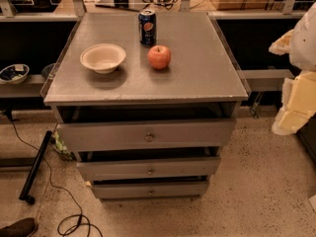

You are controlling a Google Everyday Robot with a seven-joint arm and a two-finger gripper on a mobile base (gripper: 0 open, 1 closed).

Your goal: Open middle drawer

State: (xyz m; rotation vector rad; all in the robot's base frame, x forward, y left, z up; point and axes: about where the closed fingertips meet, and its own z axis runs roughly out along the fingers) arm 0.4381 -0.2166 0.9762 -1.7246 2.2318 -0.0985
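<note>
You can read only one mark: the Pepsi globe logo on the blue can [147, 27] standing at the back of the counter [197, 78]. The can's smaller lettering cannot be made out. The hand [296, 102] hangs at the right edge, beside the counter.

Speckled pale floor [256, 181], black bar [36, 166] lying on it; dim warm light; dark, perhaps metal-framed shelving [22, 88] behind
</note>
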